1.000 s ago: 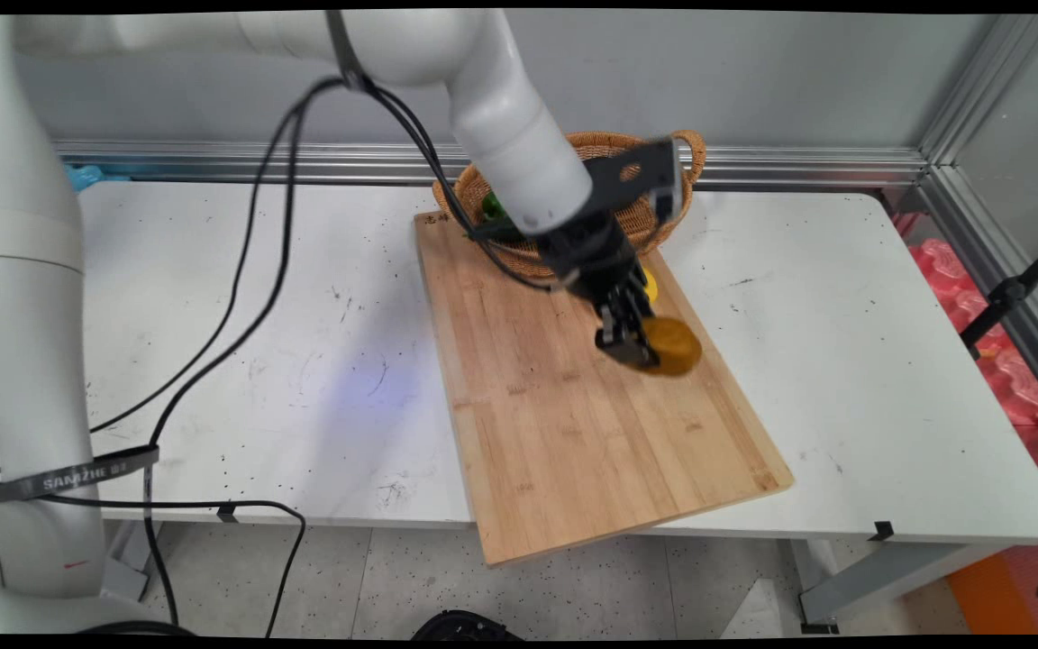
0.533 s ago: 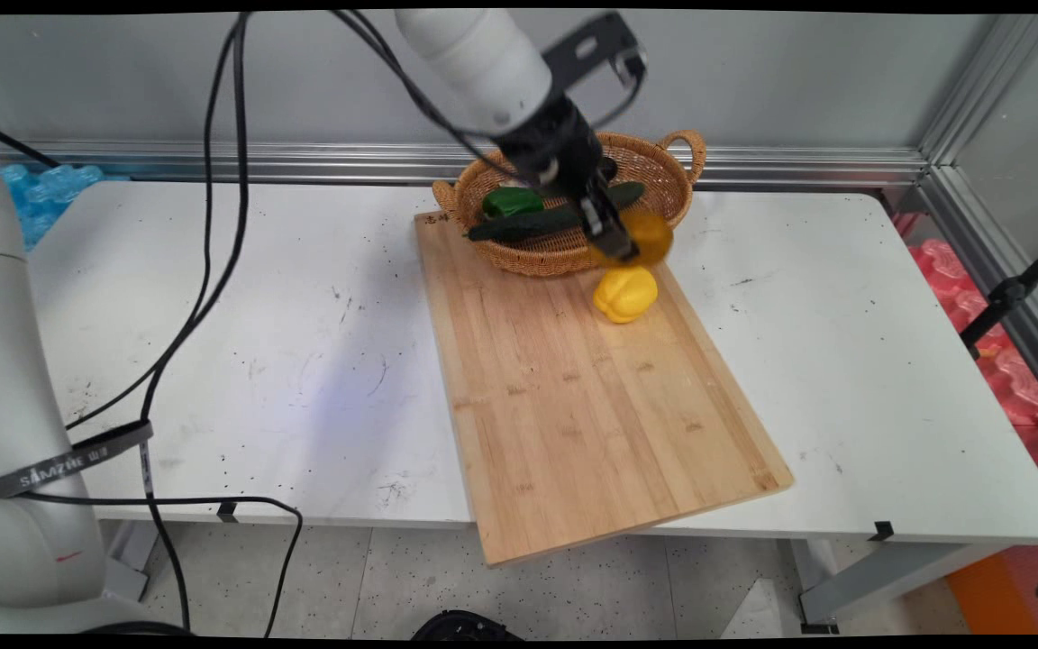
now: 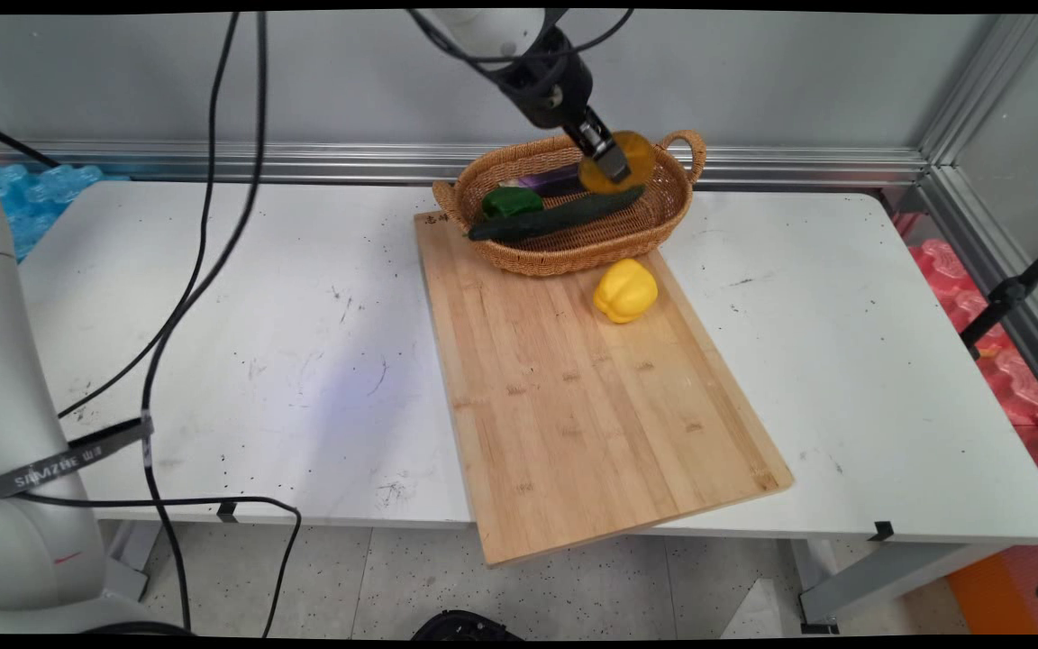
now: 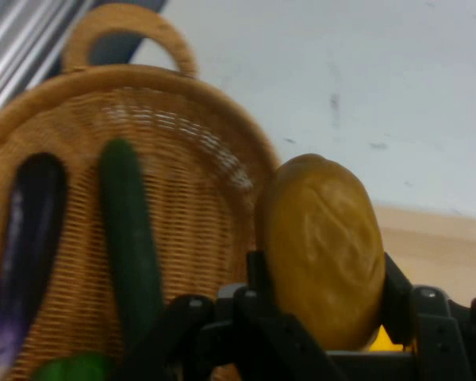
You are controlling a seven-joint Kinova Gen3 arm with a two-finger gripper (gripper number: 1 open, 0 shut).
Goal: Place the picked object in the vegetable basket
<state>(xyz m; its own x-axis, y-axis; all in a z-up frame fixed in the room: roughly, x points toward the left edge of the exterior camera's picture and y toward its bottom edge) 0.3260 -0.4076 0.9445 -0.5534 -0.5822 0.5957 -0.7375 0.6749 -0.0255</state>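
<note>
Two fingers of gripper (image 3: 610, 163) (image 4: 321, 298) pinch brown potato (image 3: 616, 161) (image 4: 324, 248), up in air over right part of basket (image 3: 564, 255) (image 4: 186, 171). Cucumber (image 3: 558, 214) (image 4: 129, 238), eggplant (image 3: 555, 181) (image 4: 28, 246), green pepper (image 3: 510, 202) (image 4: 75, 368) lie inside basket. Yellow pepper (image 3: 625, 290) sits on wooden board (image 3: 587, 406), near basket, on table (image 3: 258, 351).

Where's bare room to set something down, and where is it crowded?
The cutting board is bare nearer than the yellow pepper; the table is open either side. The basket is crowded: cucumber, green pepper, eggplant.
</note>
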